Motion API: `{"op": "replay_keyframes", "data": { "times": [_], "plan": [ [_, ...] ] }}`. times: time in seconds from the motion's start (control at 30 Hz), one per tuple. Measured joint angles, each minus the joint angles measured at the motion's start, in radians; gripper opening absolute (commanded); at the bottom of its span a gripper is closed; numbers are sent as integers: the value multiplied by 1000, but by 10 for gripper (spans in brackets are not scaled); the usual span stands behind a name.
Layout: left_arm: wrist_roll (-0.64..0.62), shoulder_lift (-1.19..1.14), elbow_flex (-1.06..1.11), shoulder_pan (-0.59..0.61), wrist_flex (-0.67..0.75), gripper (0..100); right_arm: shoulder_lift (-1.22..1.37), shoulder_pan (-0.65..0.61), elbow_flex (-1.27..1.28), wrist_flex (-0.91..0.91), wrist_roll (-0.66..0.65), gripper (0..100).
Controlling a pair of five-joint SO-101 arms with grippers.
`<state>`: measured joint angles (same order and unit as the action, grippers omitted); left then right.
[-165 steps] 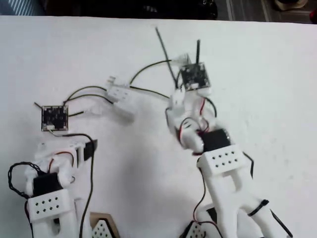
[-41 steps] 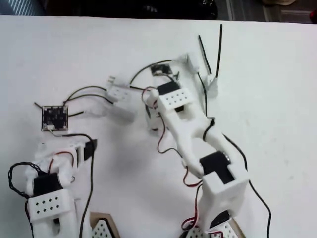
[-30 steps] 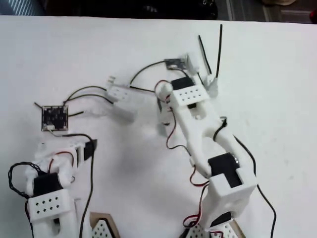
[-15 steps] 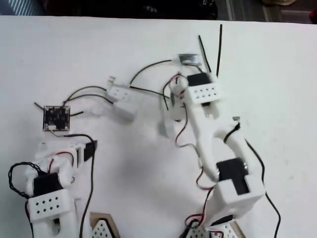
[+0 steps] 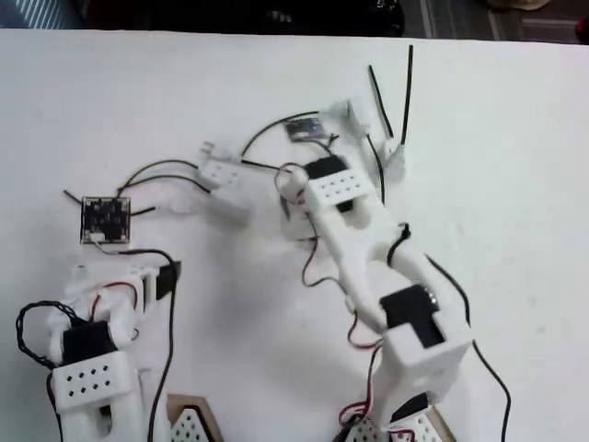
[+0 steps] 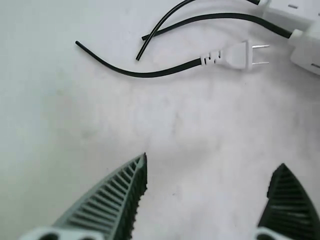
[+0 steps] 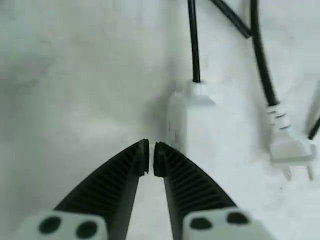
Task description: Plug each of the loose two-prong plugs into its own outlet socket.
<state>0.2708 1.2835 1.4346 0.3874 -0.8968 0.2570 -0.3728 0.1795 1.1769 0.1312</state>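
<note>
A white two-prong plug on a black cord lies flat, its prongs facing a white outlet socket. My left gripper hangs open above bare table, short of that plug. In the high view this plug lies left of the socket. My right gripper is shut on nothing, its tips beside a second white socket with a black cord. A second plug lies beside that socket, prongs pointing away from its cord. The right arm stands mid-table near the far socket and plug.
Black cords loop between the sockets, and two straight cord ends run toward the table's far edge. Another white socket sits beyond the first. The left arm rests at the near left corner. White table lies open to the right.
The right arm swung right toward the far socket, then came back left. The left arm, the left-hand plug and the left-hand sockets have stayed put; the right-hand plug and socket have shifted right.
</note>
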Motion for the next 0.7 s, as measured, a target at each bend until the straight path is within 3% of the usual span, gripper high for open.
{"op": "replay_keyframes", "data": {
  "times": [0.17,0.37,0.57,0.7],
  "plan": [
    [0,0,0,0,0,369,15,98,0,-8,-100,19],
    [0,0,0,0,0,369,-84,109,0,46,-120,26],
    [0,0,0,0,0,369,-187,117,0,64,-121,157],
    [0,0,0,0,0,369,-173,115,14,64,-121,168]
  ]
}}
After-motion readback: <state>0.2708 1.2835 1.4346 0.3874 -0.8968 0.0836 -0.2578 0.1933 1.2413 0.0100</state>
